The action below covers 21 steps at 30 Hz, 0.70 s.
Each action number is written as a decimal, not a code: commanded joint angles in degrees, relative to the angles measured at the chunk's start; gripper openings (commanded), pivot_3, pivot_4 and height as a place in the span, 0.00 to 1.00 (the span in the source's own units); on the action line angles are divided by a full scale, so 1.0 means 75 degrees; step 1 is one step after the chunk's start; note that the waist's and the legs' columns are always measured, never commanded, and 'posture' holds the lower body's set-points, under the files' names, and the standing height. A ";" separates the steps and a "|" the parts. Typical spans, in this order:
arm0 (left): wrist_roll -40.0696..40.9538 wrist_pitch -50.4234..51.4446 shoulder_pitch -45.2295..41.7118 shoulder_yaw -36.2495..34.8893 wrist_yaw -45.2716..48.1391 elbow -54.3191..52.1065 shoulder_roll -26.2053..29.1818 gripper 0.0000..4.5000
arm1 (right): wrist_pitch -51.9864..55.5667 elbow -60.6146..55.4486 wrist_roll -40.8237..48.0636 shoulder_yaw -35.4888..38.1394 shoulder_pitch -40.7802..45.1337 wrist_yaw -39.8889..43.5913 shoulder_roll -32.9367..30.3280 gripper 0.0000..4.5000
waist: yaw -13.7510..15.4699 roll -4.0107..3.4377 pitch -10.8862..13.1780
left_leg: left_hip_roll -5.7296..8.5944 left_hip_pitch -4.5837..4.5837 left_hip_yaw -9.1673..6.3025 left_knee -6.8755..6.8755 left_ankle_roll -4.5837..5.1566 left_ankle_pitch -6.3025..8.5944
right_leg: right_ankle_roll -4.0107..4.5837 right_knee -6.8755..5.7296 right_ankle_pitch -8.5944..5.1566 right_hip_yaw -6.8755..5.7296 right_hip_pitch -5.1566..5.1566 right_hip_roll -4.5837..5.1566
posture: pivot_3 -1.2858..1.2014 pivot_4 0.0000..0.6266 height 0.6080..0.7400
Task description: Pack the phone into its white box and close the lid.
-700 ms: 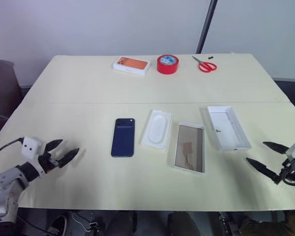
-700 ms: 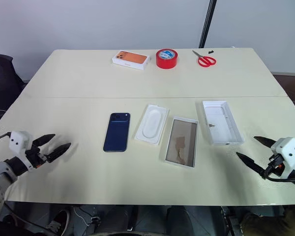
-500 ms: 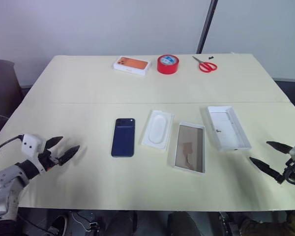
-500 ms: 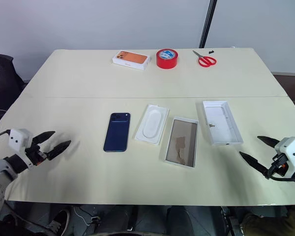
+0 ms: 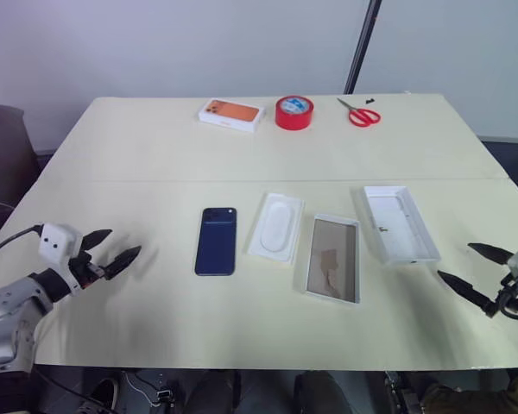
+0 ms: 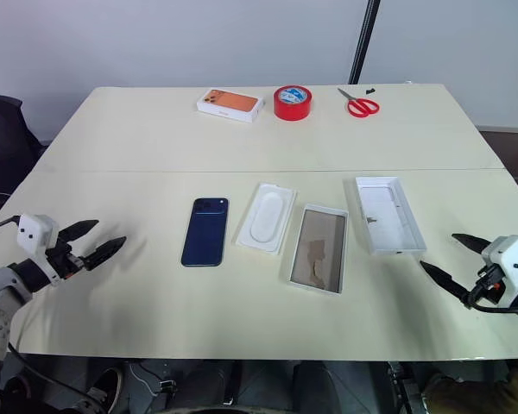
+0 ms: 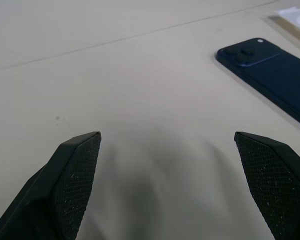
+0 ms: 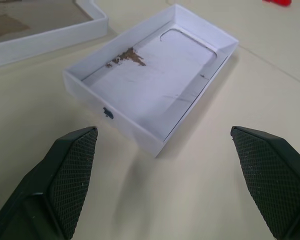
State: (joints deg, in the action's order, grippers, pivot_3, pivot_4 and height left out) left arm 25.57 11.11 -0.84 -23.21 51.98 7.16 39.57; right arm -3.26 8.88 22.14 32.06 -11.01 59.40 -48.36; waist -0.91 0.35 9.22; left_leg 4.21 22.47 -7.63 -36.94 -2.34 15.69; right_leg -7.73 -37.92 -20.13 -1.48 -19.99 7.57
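Note:
The dark blue phone (image 5: 217,241) lies flat, back up, left of the table's middle. Right of it, past a white insert, sits the white box (image 5: 333,259) with its brown floor showing. The lid (image 5: 401,224) lies further right, its white inside facing up, and appears close up in the right wrist view (image 8: 150,85). My left gripper (image 5: 125,241) hovers open near the front left edge, pointing at the phone (image 7: 270,70) from a hand's length away. My right gripper (image 5: 454,260) is open at the front right, just short of the lid. Neither holds anything.
A white insert with an oval recess (image 5: 276,226) lies between phone and box. At the far edge stand an orange-topped white box (image 5: 231,113), a red tape roll (image 5: 293,112) and red scissors (image 5: 359,113). A black pole (image 5: 363,43) rises behind the table.
My left gripper has lifted slightly and stays open. The right gripper has barely shifted. Nothing on the table has moved.

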 commanded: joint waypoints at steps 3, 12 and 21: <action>-0.0057 -0.0071 -0.0128 0.0032 0.0065 -0.0076 0.0186 1.00 | 0.0045 -0.0010 0.0064 -0.0007 0.0237 0.0102 -0.0201 0.99 | 0.0008 0.0000 0.0000 | 0.0000 0.0000 0.0000 0.0000 -0.0001 0.0000 | 0.0000 0.0000 0.0000 0.0000 0.0001 0.0001 | 0.52 0.24 1.00; 0.0097 0.0772 -0.1246 0.0485 -0.0477 -0.0340 -0.0077 1.00 | 0.0471 -0.0819 0.0038 -0.0901 0.1542 -0.0014 -0.0263 0.99 | 0.0000 -0.0003 0.0002 | 0.0000 0.0000 -0.0001 -0.0002 -0.0031 -0.0018 | 0.0000 -0.0002 0.0000 -0.0001 0.0000 -0.0001 | 0.52 0.24 1.00; -0.0728 0.2531 -0.3469 0.2337 -0.1590 -0.0170 -0.0853 1.00 | 0.0336 -0.0830 -0.0533 -0.2954 0.3753 -0.0315 0.0788 0.99 | -0.0010 0.0012 0.0011 | 0.0002 0.0006 -0.0001 -0.0015 -0.0040 -0.0023 | -0.0003 -0.0009 0.0001 -0.0006 -0.0002 -0.0004 | 0.52 0.24 1.00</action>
State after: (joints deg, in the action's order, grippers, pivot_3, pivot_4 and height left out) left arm 23.81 28.45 -24.15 -9.89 42.66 7.18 33.32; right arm 0.71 2.85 19.00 12.10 14.69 57.17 -43.22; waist -0.99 0.45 9.30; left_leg 4.24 22.51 -7.65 -37.08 -2.69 15.48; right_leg -7.75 -38.00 -20.12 -1.55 -19.99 7.53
